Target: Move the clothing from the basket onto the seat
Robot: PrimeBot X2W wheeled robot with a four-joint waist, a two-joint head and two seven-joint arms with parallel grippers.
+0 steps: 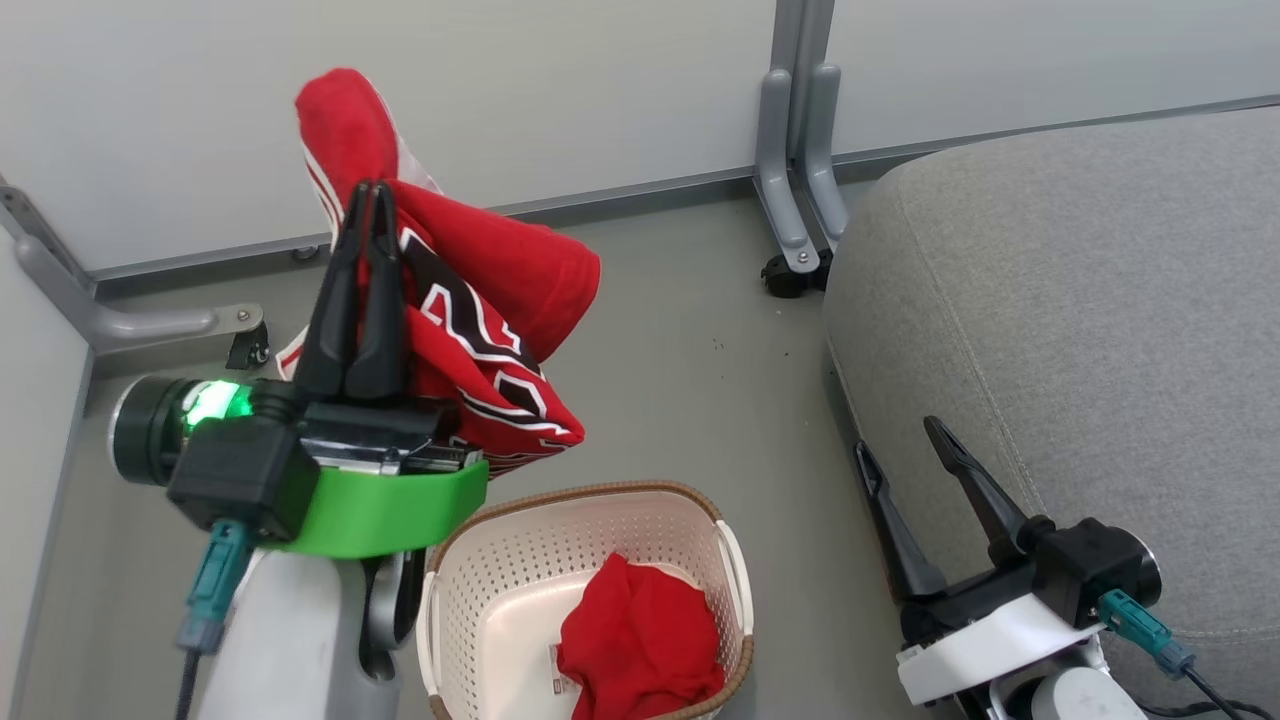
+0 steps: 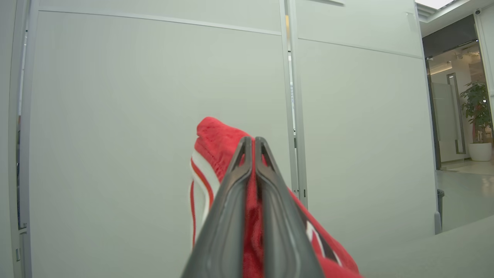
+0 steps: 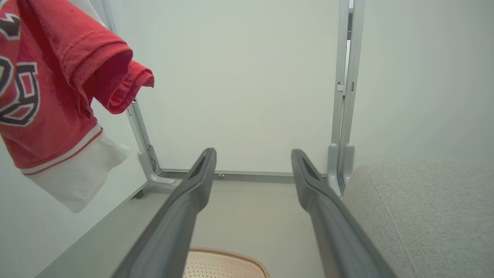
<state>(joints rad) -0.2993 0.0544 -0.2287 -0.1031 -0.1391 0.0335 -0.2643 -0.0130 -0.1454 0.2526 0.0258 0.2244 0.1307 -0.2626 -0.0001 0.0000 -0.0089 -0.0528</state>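
Note:
My left gripper [image 1: 372, 190] is shut on the red jersey [image 1: 480, 330], which hangs high above the floor with its white trim and black lettering showing. The left wrist view has the same jersey [image 2: 216, 143] pinched between my closed left gripper [image 2: 254, 139]. Below it the cream basket [image 1: 590, 500] sits on the floor with a plain red shirt [image 1: 640, 640] crumpled inside. The grey seat [image 1: 1080, 300] lies to the right. Beside its left edge my right gripper [image 1: 895, 435] stands open and empty. From the right wrist, the jersey [image 3: 46, 96] hangs at upper left, left of my right gripper [image 3: 252, 153].
Pale partition walls [image 1: 550, 90] with grey metal feet [image 1: 800, 200] close off the back and left. Bare grey floor [image 1: 700, 380] lies between basket and seat. The basket rim [image 3: 227, 256] and the seat corner [image 3: 424, 200] show in the right wrist view.

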